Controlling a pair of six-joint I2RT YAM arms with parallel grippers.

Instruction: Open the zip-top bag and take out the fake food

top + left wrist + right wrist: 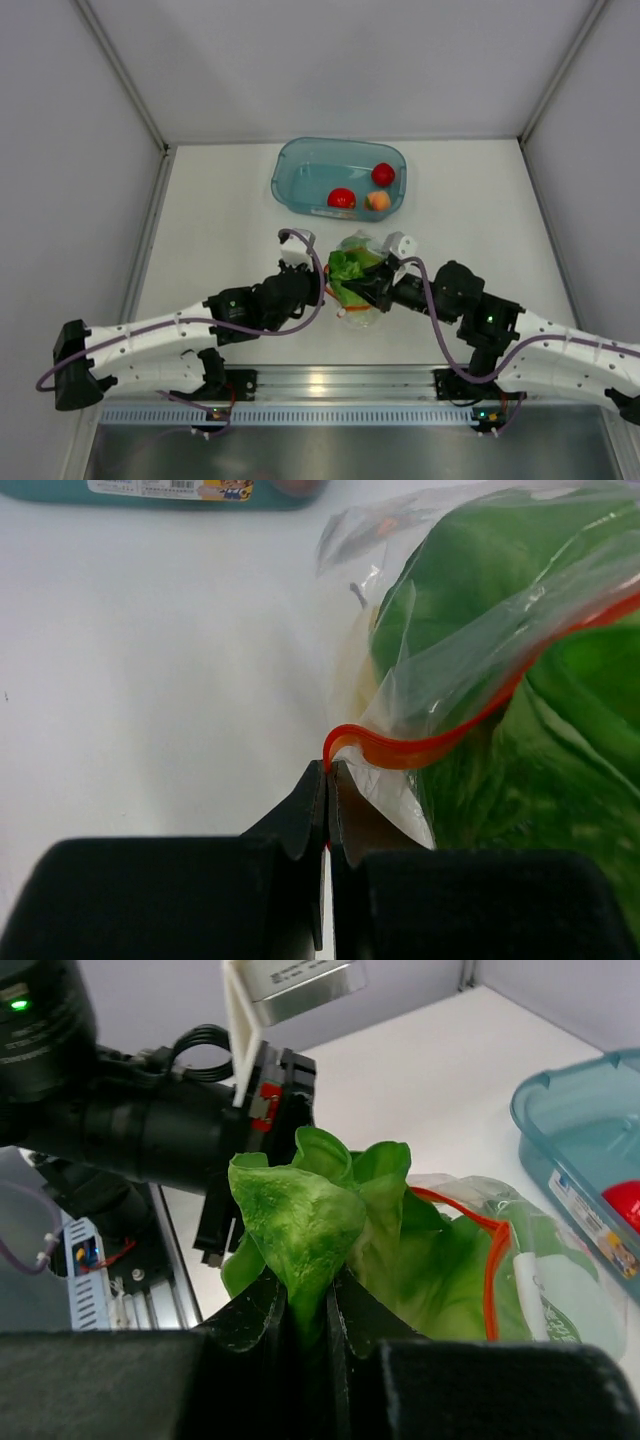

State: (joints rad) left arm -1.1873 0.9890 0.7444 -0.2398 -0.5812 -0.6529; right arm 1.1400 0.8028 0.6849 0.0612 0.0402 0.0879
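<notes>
L gripper (327, 772) clenched on zip-top bag (455, 670) mouth corner; R gripper (312, 1295) pinching lettuce head (300, 1215). Looks like extraction step; next, R should pull lettuce clear w/ L anchoring bag

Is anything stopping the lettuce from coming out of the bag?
Nothing visible does. The left hand pinches the orange zip strip of the bag, its mouth is open, and the right hand grips a leaf of the lettuce.
</notes>
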